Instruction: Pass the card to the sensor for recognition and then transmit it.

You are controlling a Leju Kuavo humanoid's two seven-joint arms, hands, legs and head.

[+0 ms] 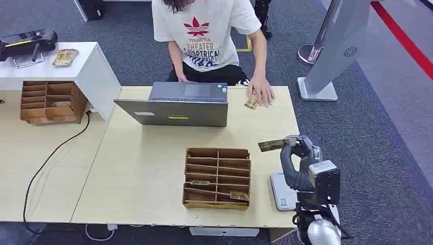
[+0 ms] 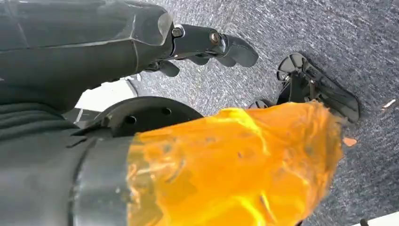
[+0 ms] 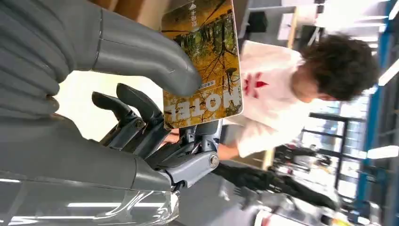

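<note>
My right hand point(image 1: 302, 149) is raised above the table's right edge and pinches a hotel key card point(image 1: 275, 144), which sticks out toward the left. In the right wrist view the card point(image 3: 202, 61), yellow with a forest picture and the word HOTEL, sits between the grey thumb point(image 3: 141, 52) and the dark fingers point(image 3: 141, 122). The white flat sensor pad point(image 1: 282, 191) lies on the table just below that hand. My left hand point(image 2: 207, 43) hangs over grey carpet with its fingers loosely extended, holding nothing.
A brown slotted card organiser point(image 1: 217, 178) with a few cards stands left of the sensor. A grey laptop point(image 1: 178, 104) sits at the far side. A person across the table rests a hand point(image 1: 261, 92) on another card point(image 1: 251, 102). A second organiser point(image 1: 48, 102) stands far left.
</note>
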